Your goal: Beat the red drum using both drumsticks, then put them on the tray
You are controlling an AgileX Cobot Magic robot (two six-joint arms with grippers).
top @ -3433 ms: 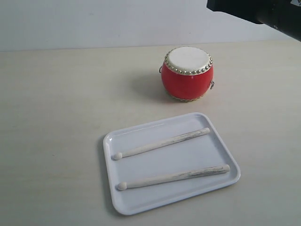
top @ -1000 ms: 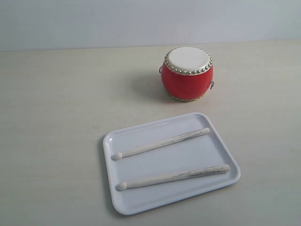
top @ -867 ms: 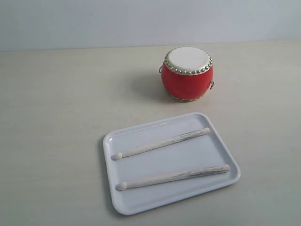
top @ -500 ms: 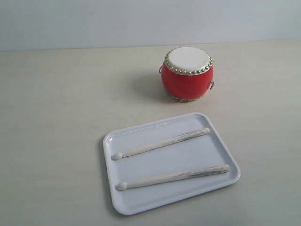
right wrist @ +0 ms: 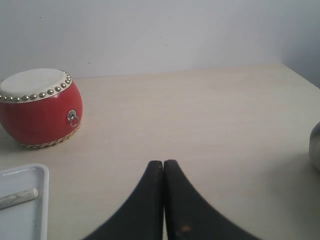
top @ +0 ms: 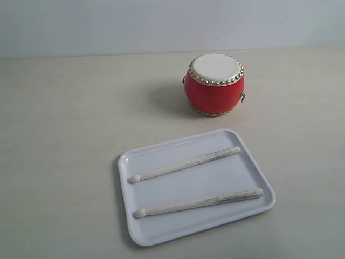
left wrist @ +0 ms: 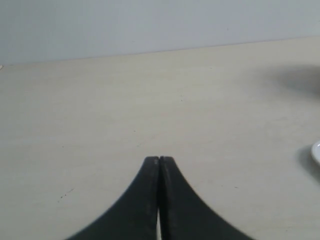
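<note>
The red drum (top: 214,84) stands upright on the table behind the white tray (top: 161,233). Two pale drumsticks lie side by side on the tray, one farther back (top: 186,164) and one nearer the front (top: 199,203). Neither arm appears in the exterior view. My left gripper (left wrist: 159,159) is shut with nothing in it, over bare table, with a sliver of the tray (left wrist: 316,152) at the picture's edge. My right gripper (right wrist: 163,162) is also shut and empty; its view shows the drum (right wrist: 39,107), a tray corner (right wrist: 35,175) and a drumstick end (right wrist: 17,197).
Light wooden tabletop (top: 64,135) runs to a pale wall behind. A grey rounded object (right wrist: 315,147) shows at the edge of the right wrist view.
A dark arm part seen at the top right of the exterior view 3.4 s ago has left the picture. The drum, tray and sticks have not moved.
</note>
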